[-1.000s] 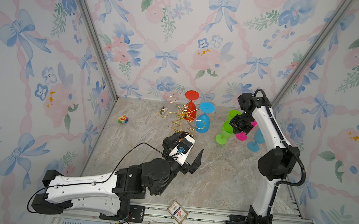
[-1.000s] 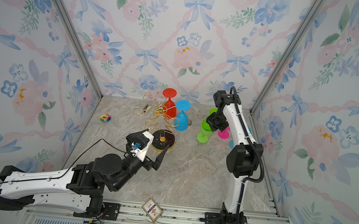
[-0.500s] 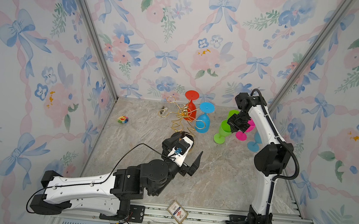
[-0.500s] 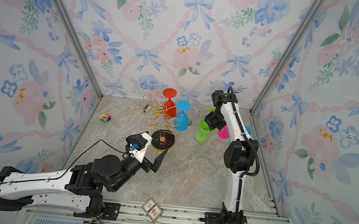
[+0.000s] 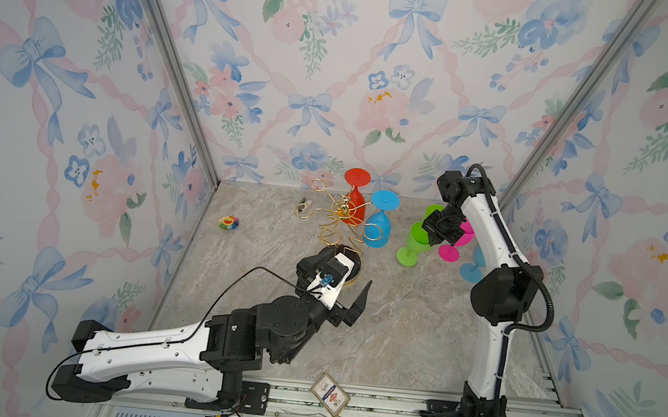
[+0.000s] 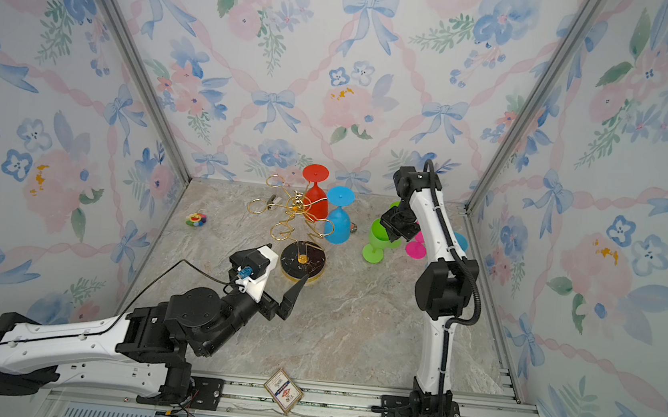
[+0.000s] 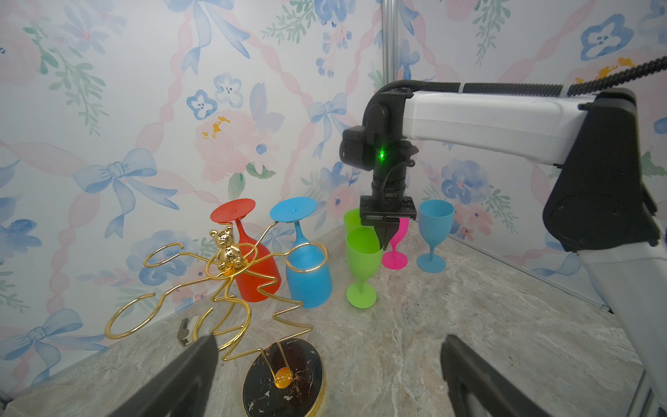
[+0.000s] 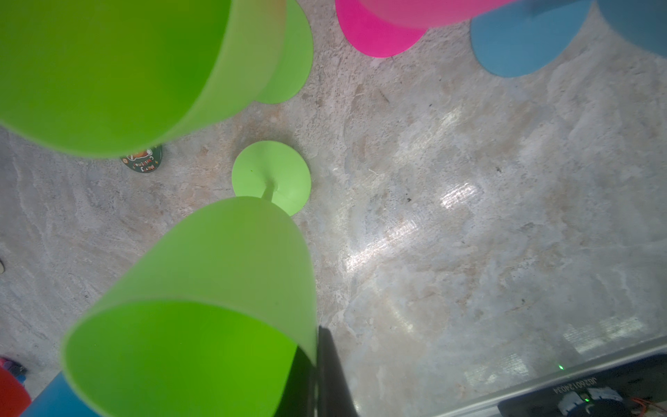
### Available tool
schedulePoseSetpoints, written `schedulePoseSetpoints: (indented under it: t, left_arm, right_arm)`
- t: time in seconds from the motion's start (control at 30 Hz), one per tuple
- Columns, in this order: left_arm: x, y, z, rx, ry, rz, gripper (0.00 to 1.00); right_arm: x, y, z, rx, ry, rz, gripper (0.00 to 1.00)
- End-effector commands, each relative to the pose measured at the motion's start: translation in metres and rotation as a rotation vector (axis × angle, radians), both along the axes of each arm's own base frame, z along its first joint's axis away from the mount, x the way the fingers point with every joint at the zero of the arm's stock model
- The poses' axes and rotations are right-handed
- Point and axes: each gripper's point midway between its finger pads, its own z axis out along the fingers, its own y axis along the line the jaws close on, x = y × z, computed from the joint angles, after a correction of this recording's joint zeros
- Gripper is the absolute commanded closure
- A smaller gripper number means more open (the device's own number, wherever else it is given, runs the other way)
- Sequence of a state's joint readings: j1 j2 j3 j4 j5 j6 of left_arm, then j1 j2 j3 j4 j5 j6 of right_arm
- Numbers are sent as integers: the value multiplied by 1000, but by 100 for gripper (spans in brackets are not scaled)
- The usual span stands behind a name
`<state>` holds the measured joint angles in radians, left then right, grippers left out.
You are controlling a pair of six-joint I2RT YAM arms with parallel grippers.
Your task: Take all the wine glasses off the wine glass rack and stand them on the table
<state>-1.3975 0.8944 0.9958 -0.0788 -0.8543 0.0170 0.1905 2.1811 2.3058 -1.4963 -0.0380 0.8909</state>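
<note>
Over the past second the right arm has drawn its elbow in toward the rear of the surface (image 5: 394, 340). The green wine glass (image 7: 362, 258) has edged slightly nearer the wine glass rack (image 7: 227, 252), while the left arm has barely stirred. The right arm stands tall, forearm reaching toward the right rear corner and wrist pointing straight down. The right end effector (image 7: 385, 240) is pinched tight on the rim of the green wine glass, which is upright off the rack, just beside a pink glass (image 7: 395, 252). The rack stands at rear middle, with a red glass (image 7: 252, 274) and a blue glass (image 7: 310, 278) hanging upside down from it. The left arm lies low, its left end effector (image 7: 326, 343) spread wide and empty just before the rack's base.
</note>
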Motion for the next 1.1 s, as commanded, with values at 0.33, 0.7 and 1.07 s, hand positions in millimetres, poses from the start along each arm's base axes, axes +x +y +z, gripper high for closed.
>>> schedulePoseSetpoints:
  t: [0.33,0.7,1.07]
  left_arm:
    - [5,26,3,-18,10,43,2]
    - [7,24,2,-1,12,41,2]
    - [19,24,-7,11,40,52,2]
  right_arm:
    - [-4,-2,1,0,26,-15,86]
    - [-6,-7,14,-11,-8,0,83]
    - [-12,-6,60,-24,-140,83,36]
